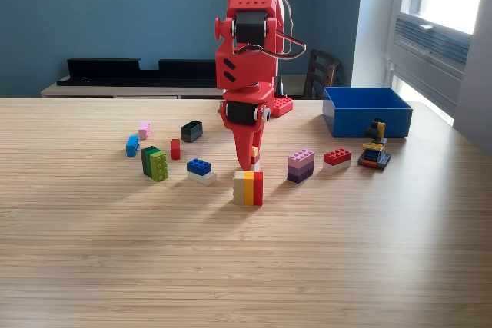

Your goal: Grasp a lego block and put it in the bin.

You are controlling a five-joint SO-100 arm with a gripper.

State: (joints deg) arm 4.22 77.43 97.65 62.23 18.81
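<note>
Hand (251, 160) of the red printed arm is pointing straight down over the pale wooden surface (246, 266), tips just behind the cream, yellow and red stacked block (248, 187); I cannot tell whether it is gripping anything. The shallow blue plastic bin (367, 111) is sitting well apart toward the exterior view's right. I am seeing a purple block (300, 164) and a red block (337, 157) lying between.

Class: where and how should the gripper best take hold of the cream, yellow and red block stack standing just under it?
Probably from straight above, jaws closing across the thin front-to-back faces of the cream, yellow and red stack. It stands upright with its top free, and the gripper hangs just behind it.
</note>
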